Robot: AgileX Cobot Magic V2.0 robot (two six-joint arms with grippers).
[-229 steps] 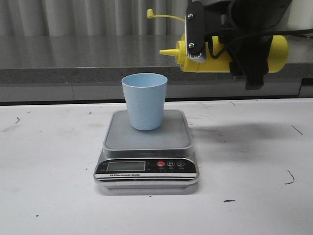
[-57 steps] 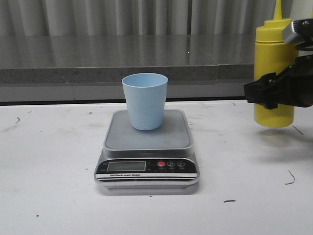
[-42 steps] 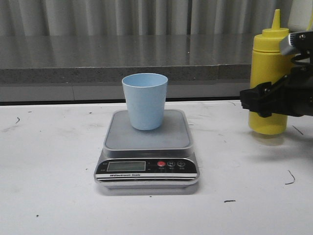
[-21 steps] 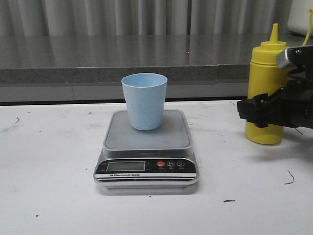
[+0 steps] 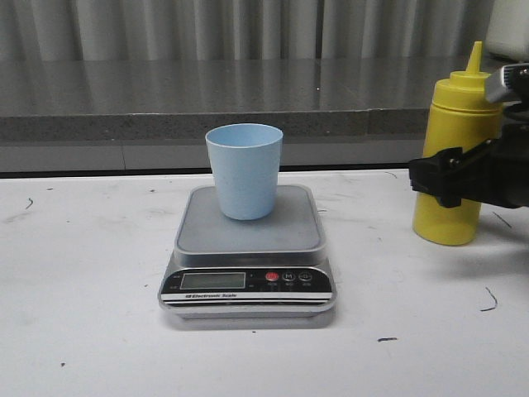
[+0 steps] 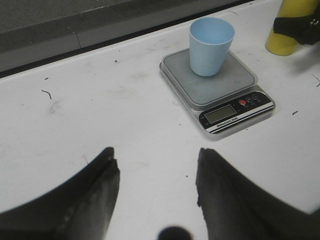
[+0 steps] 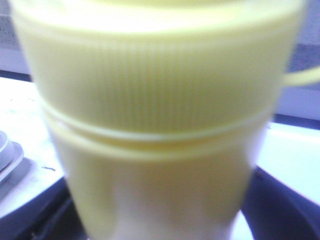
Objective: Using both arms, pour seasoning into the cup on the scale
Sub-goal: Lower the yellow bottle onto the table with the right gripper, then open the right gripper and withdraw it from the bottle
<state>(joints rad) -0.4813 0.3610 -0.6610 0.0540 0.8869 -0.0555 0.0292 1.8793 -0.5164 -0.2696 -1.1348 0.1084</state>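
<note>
Scale (image 5: 248,263) front strip reads "Electronic Scale"; cup (image 5: 244,170) on it. Right gripper (image 5: 450,175) holds bottle (image 5: 453,157); left gripper (image 6: 155,175) wide.

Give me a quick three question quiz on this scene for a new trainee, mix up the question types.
1. True or false: the light blue plastic cup stands on the silver-grey digital scale.
2. Which gripper surrounds the tall yellow squeeze bottle? A) left B) right
3. Fill in: the bottle stands ____, nozzle up.

Key: 1 true. 2 B, the right gripper; the left gripper is open over the white table. 3 upright.
</note>
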